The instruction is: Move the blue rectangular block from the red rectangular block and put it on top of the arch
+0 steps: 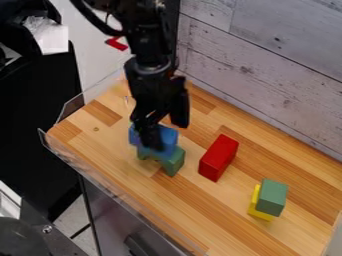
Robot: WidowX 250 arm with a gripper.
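The black gripper [167, 134] hangs over the left part of the wooden surface, its fingers spread apart around the blue rectangular block [168, 139]. One finger covers the middle of the block's near side, and the other stands at its far side. Directly under the blue block is the green arch [175, 162], and the block appears to rest on top of it. To the right of the arch, the red rectangular block [218, 157] lies on the wood, apart from both, with nothing on it.
A green block [272, 197] sits against or on a yellow block [256, 205] toward the right front. A whitewashed plank wall [267, 65] runs behind the wooden table [200, 212], and a clear raised edge borders its left side.
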